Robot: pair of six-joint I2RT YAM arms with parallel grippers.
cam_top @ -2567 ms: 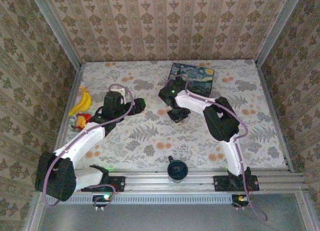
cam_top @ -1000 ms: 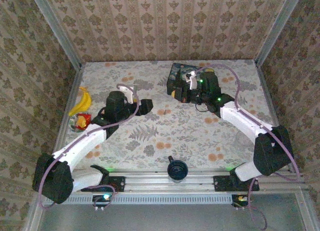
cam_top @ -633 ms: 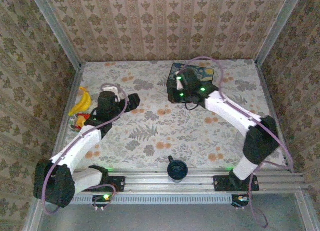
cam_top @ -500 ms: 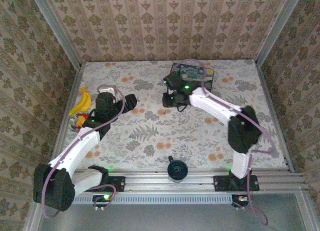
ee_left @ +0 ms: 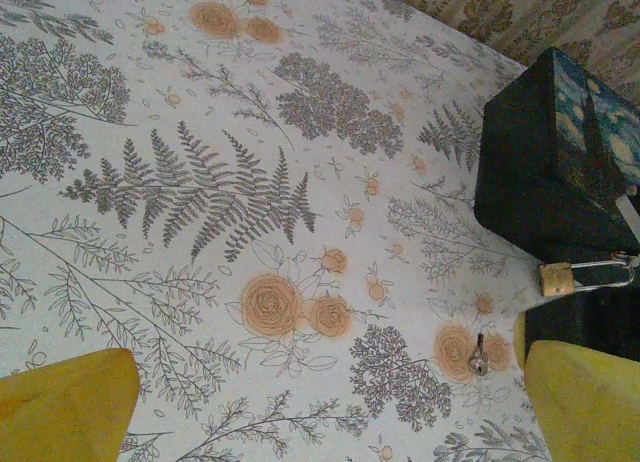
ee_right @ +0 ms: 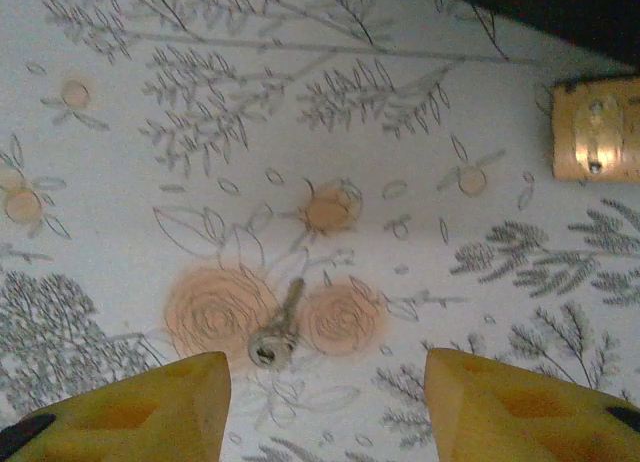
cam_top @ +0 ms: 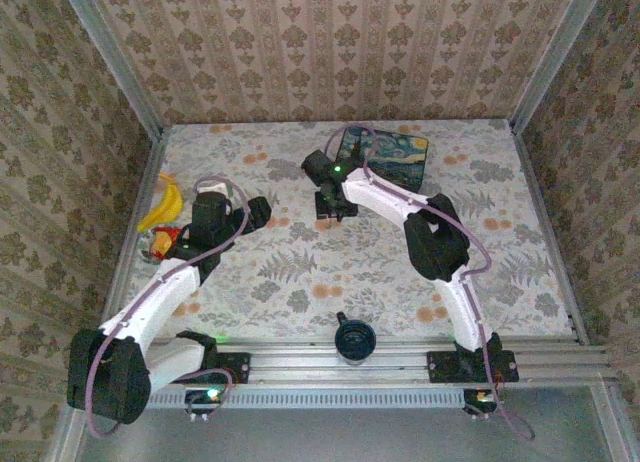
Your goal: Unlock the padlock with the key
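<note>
A small silver key (ee_right: 275, 337) lies flat on the floral tablecloth between two orange roses, just ahead of my right gripper (ee_right: 330, 412). That gripper is open and holds nothing; its left yellow finger (ee_right: 150, 407) is close to the key's head. The tiny brass padlock (ee_left: 556, 279) lies against the foot of the dark blue painted box (ee_left: 545, 162), its thin silver shackle pointing right. The padlock (ee_right: 597, 129) is also at the upper right of the right wrist view. My left gripper (ee_left: 325, 422) is open and empty, left of the key (ee_left: 479, 356). From above, the right gripper (cam_top: 328, 208) hovers left of the box (cam_top: 385, 154), and the left gripper (cam_top: 262, 212) is further left.
A yellow banana (cam_top: 163, 204) and a red item (cam_top: 160, 244) lie at the table's left edge. A black round object (cam_top: 352, 339) stands by the front rail. Papered walls close in three sides of the table.
The right arm swung from the box leftward over the key, and its jaws opened. The left gripper stayed open and drew back a little to the left.
</note>
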